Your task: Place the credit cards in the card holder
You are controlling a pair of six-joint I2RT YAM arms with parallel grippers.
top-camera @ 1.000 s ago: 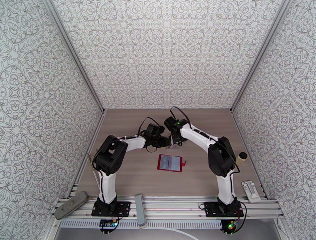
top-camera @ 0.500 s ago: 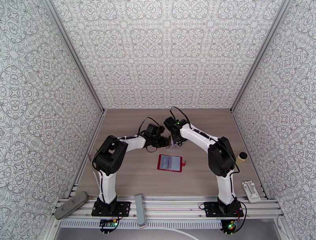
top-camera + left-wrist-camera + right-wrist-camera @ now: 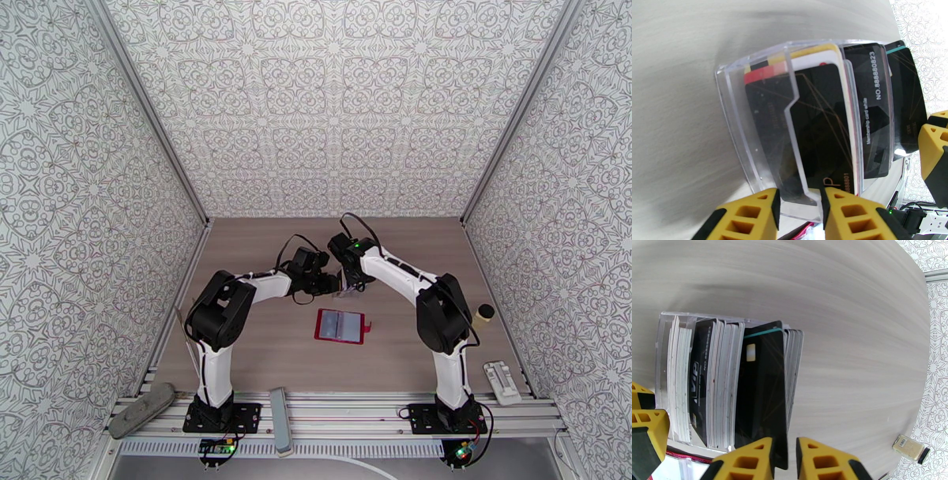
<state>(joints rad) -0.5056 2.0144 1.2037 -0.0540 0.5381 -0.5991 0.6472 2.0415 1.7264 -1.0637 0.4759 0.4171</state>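
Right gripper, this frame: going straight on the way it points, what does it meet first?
The black teal-edged card, already between the fingers of the right gripper, upright in the clear box. Further in, probably the edges of neighbouring cards; depth is unclear.

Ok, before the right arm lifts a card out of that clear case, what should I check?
1. Right claw straddles the black teal-edged card: ok.
2. Right claw closed on it: not ok, a gap shows beside the card.
3. Left claw gripping the clear case: cannot tell.
4. That card stands proud of the other cards: ok.
5. Red card holder lies open, inside up: ok.
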